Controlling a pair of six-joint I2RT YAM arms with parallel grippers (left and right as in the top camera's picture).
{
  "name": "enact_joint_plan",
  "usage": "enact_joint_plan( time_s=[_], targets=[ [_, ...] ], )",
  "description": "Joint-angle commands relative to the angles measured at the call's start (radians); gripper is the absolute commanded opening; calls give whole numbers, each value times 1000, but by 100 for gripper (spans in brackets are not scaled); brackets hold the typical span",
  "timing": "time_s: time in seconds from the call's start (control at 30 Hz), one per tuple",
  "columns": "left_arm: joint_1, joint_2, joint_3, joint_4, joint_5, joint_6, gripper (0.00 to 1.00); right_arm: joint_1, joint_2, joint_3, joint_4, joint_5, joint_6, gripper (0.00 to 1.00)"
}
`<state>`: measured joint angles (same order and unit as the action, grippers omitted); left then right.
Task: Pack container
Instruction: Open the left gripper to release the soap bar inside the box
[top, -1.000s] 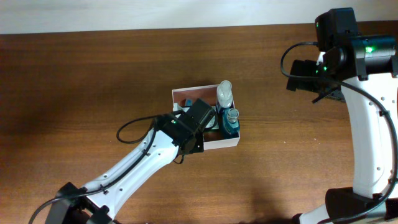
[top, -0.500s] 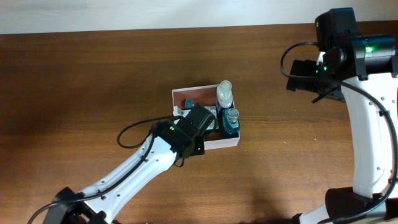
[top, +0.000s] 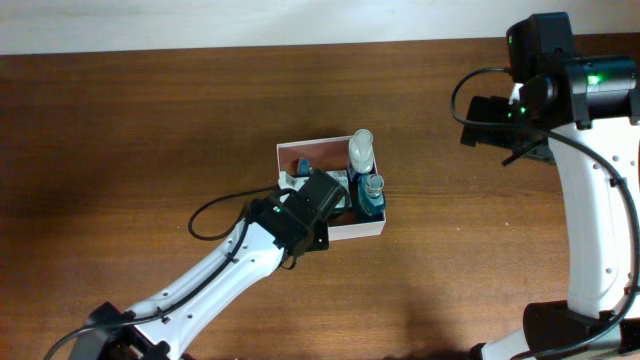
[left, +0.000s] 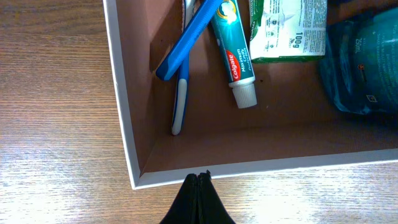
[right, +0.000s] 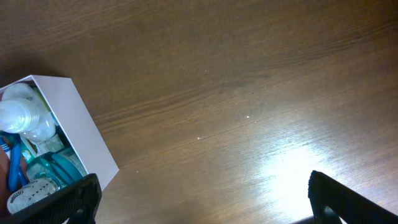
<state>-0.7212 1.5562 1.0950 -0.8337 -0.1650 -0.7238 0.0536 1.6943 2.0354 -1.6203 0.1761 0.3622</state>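
Near the middle of the brown, grained wooden surface (top: 150, 130) sits the container (top: 358, 229), a square, shallow cardboard box with smooth white walls and a matte reddish-brown inside. The left arm (top: 215, 275) stretches toward it in a long diagonal from the near left, its dark wrist over the box's near left corner. In the wrist view the left jaws point at the outside of the near wall, pressed together with nothing between them; whether they touch the wall cannot be told. The right arm (top: 592, 200) stands folded at the far right edge, well apart from the box, and the right jaws are spread wide above bare wood, holding nothing. Inside the box a slim blue toothbrush (left: 189, 37) lies across a white-and-blue one (left: 178, 106). Beside them lie a glossy teal toothpaste tube (left: 233, 53) with a ribbed white cap and a flat green packet (left: 288, 31). Along the right wall stand a clear round bottle (top: 360, 148) with a pale top and a translucent teal bottle (top: 371, 195).
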Motion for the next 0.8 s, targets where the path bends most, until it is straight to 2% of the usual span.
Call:
enact_joint_plan(
  time_s=[0.0, 0.37, 0.77],
  targets=[
    [4, 11, -26, -3, -47, -9, 0, -3, -1, 7, 1, 16, 1, 98],
    [-3, -134, -21, -66, -22, -9, 1, -3, -1, 7, 1, 16, 1, 98],
    [-11, -109, -21, -68, 12, -9, 0, -3, -1, 7, 1, 16, 1, 98]
  ],
)
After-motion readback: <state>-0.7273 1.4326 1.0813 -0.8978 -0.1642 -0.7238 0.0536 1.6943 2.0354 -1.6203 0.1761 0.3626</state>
